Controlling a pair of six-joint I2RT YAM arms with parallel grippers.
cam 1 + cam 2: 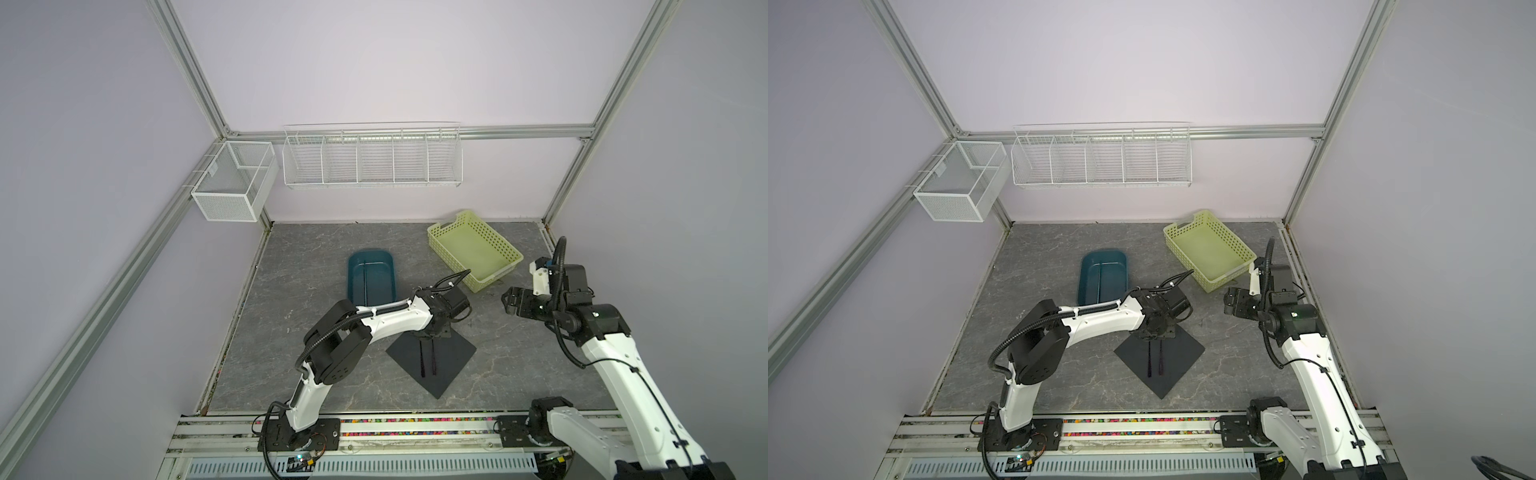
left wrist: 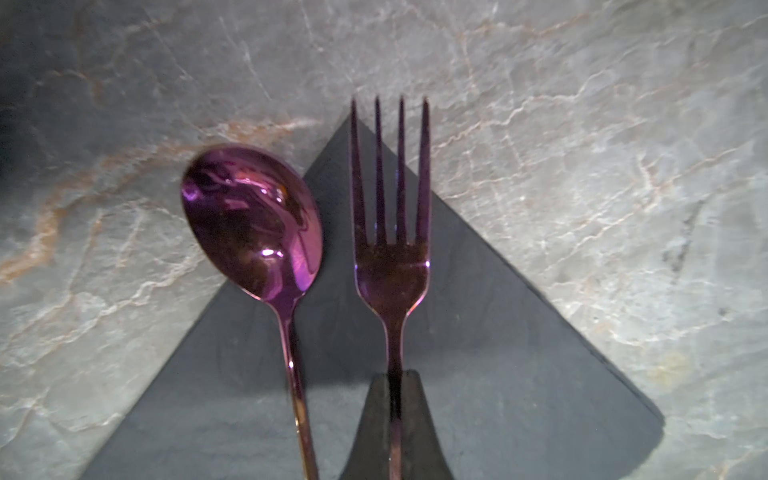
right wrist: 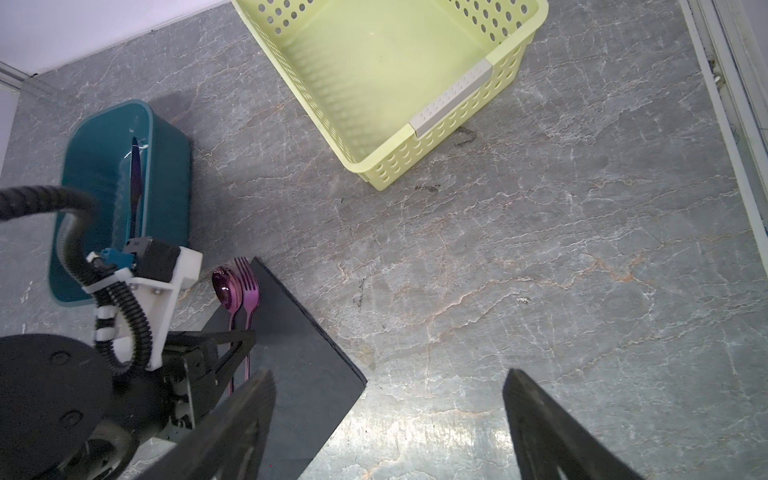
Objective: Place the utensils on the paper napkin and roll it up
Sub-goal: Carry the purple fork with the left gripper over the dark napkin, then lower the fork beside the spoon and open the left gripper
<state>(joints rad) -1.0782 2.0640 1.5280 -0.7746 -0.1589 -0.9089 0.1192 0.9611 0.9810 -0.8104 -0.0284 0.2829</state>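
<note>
Purple fork handle pinched between left jaws.

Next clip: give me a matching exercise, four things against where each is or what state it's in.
Things:
1 spoon
2 fork
3 knife
4 basket

Places or states:
A in the teal tub
B holds nothing
C loose, handle on the paper napkin
D handle in the left gripper's shut jaws

Pairs: 1-C, 2-D, 3-A, 4-B

The spoon and fork handles run off the left wrist view.
</note>
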